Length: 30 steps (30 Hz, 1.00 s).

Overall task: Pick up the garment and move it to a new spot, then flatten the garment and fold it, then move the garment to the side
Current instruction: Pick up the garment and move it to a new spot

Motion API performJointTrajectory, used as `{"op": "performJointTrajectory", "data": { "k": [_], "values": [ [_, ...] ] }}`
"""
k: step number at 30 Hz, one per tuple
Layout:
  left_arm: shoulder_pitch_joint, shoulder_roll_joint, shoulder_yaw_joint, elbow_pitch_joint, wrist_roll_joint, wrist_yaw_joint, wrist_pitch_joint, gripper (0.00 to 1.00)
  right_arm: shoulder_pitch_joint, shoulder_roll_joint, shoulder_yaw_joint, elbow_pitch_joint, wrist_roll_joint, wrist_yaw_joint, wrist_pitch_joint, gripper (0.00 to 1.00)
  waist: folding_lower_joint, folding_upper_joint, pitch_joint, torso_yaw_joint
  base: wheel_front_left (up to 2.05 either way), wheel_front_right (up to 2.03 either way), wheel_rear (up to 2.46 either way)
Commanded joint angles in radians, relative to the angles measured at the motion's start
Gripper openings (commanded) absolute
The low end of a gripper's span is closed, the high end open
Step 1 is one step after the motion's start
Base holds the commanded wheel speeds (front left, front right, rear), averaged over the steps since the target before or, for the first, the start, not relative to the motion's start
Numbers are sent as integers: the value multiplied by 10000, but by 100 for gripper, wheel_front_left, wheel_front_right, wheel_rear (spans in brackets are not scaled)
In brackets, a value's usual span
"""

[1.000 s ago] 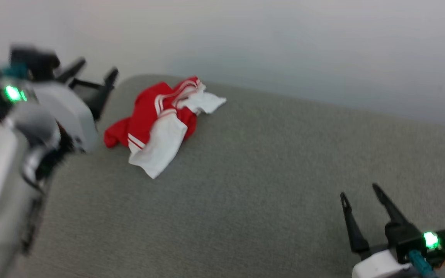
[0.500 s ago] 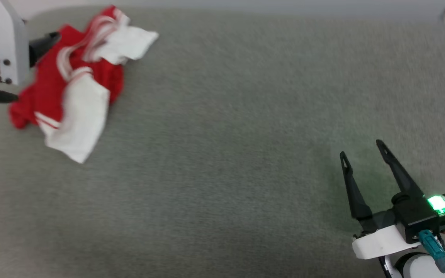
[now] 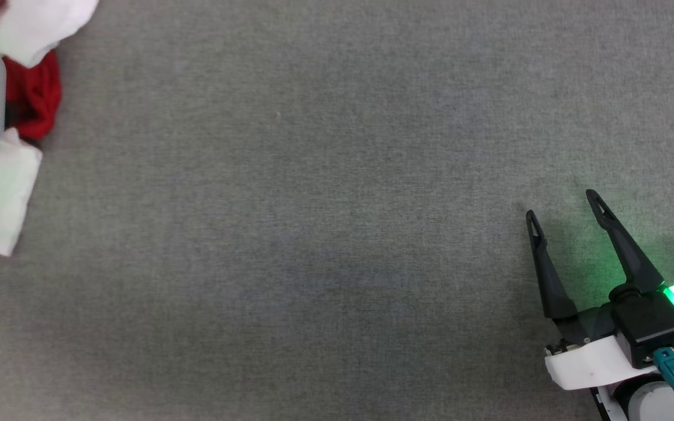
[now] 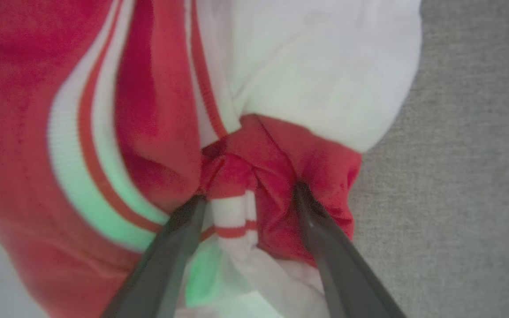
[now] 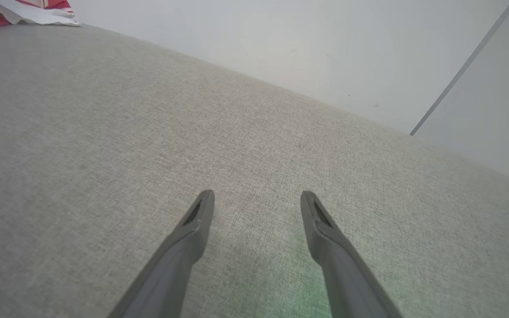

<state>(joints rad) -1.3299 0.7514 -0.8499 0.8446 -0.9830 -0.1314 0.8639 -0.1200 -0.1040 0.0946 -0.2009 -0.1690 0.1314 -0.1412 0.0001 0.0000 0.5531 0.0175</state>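
L wrist view: left gripper (image 4: 249, 194) fingers apart, tips on bunched garment (image 4: 157, 110). Head view: right gripper (image 3: 562, 204) apart too, over grey fabric (image 3: 313, 204).

The head view looks straight down on the grey fabric surface (image 3: 337, 210), with the garment (image 3: 33, 99) cut off at ten o'clock. The left wrist view sits very close above that garment, facing down onto it. The right wrist view looks low across the same surface toward the wall (image 5: 281, 48), with the garment at eleven o'clock.
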Motion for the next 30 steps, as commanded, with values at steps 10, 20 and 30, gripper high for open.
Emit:
{"op": "performJointTrajectory", "data": {
  "k": [10,20,30],
  "values": [
    [386,-1256,-213,1622,-440,151,391,84,-162,-66,280,-738,-84,-14,370,100,-1,0,496,-321,0,0,0],
    [484,-1707,7,2220,-600,142,-677,0,-303,62,307,-460,-58,-14,265,100,-1,0,240,-291,0,0,0],
    [-178,-1638,91,2077,-615,22,-1476,0,-512,325,428,485,11,-14,-75,100,-1,0,-1062,-247,0,0,0]
  ]
}}
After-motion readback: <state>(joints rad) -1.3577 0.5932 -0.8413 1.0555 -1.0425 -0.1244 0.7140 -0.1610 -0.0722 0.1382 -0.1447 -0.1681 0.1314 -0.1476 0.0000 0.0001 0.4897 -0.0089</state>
